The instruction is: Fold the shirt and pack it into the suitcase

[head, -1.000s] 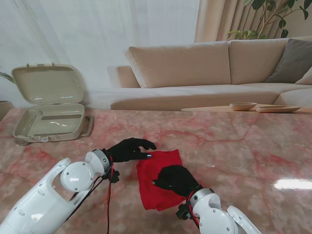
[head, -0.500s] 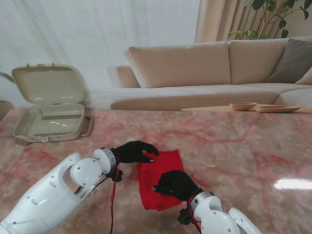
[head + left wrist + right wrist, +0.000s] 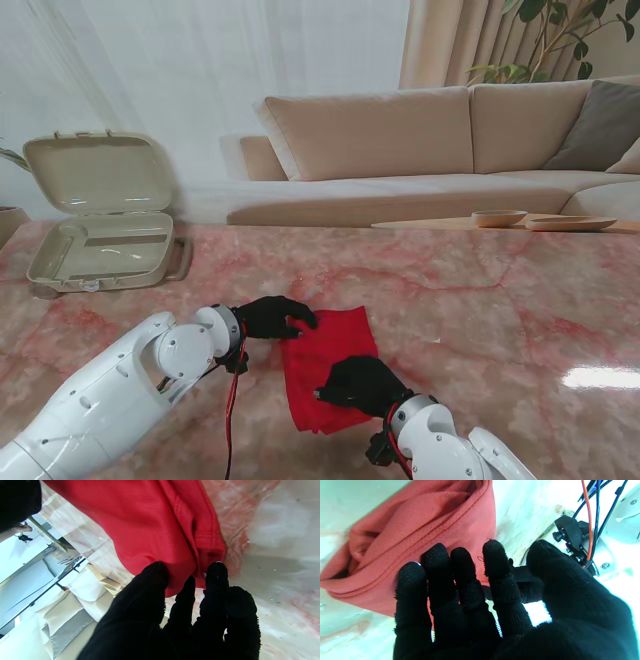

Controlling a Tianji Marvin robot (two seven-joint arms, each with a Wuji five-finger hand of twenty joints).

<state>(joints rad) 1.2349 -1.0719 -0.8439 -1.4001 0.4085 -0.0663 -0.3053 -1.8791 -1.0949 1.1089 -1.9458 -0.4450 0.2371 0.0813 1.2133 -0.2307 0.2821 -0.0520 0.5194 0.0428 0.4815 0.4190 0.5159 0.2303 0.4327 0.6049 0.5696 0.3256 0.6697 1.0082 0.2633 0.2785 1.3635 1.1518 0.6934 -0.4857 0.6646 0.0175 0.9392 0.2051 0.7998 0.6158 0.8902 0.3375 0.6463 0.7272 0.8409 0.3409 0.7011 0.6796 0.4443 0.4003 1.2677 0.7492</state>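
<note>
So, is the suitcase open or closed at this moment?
Open. The suitcase lies at the table's far left with its lid raised upright, and the lower half looks empty. The red shirt is on the table.

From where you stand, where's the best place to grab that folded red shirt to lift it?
Probably by its two side edges. The red shirt lies flat in a small folded square, so the left hand and right hand could each slide under an edge from opposite sides, keeping the folds together.

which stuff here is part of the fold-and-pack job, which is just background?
Job: red shirt, open suitcase, left hand at the shirt's left edge, right hand on the shirt.

Background: sofa, wooden bowl, plant.
</note>
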